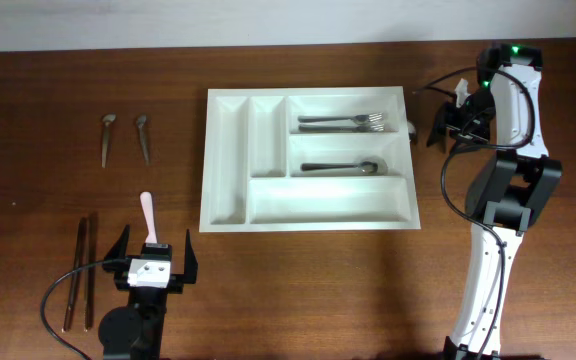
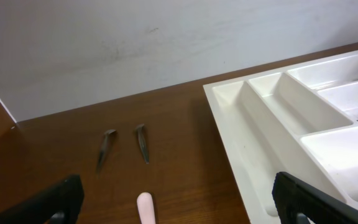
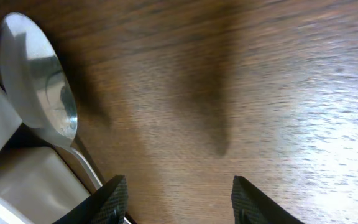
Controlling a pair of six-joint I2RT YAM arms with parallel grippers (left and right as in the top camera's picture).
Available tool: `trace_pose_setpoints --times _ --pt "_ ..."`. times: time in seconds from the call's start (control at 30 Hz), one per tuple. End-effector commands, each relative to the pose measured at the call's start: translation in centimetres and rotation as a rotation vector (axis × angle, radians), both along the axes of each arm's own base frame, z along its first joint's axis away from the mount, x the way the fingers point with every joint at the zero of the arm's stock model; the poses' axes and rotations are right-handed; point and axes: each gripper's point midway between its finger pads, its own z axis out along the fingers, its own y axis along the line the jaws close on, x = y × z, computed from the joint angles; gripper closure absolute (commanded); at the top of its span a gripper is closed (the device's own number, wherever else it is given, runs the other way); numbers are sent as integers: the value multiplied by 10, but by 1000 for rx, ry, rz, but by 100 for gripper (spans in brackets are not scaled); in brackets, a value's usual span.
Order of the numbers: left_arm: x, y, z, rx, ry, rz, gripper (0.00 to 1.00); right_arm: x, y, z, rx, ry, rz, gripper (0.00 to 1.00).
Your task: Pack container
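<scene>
The white cutlery tray [image 1: 230,150] lies mid-table. Its top long compartment holds forks [image 1: 340,122] and its middle one a spoon [image 1: 340,167]. My left gripper [image 1: 154,248] is open at the front left, with a pink-handled utensil [image 1: 147,212] lying on the table between and ahead of its fingers. In the left wrist view the gripper [image 2: 179,205] is open around the pink handle [image 2: 145,208], and the tray [image 2: 241,137] is to the right. My right gripper [image 3: 179,199] is open and empty over bare wood, beside a metal spoon [image 3: 39,81] that rests against the tray's right edge [image 3: 17,180].
Two small metal utensils [image 1: 107,137] [image 1: 144,137] lie at the back left, and both show in the left wrist view [image 2: 105,148] [image 2: 142,142]. A pair of dark chopsticks [image 1: 80,272] lies left of the left arm. The right arm [image 1: 498,200] stands right of the tray.
</scene>
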Motion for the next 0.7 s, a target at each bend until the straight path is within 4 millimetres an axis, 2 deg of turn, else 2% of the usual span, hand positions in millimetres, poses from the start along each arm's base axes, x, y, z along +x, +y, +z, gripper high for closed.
trace_pose_setpoints --times 0.0,0.33,0.67 --pt "0 2 -1 2 -3 12 1 8 11 17 -12 -61 65 45" --pt "0 2 -1 2 -3 12 1 20 40 16 -12 -102 124 45" --pt "0 2 -1 2 -3 12 1 32 45 15 -20 -150 137 45"
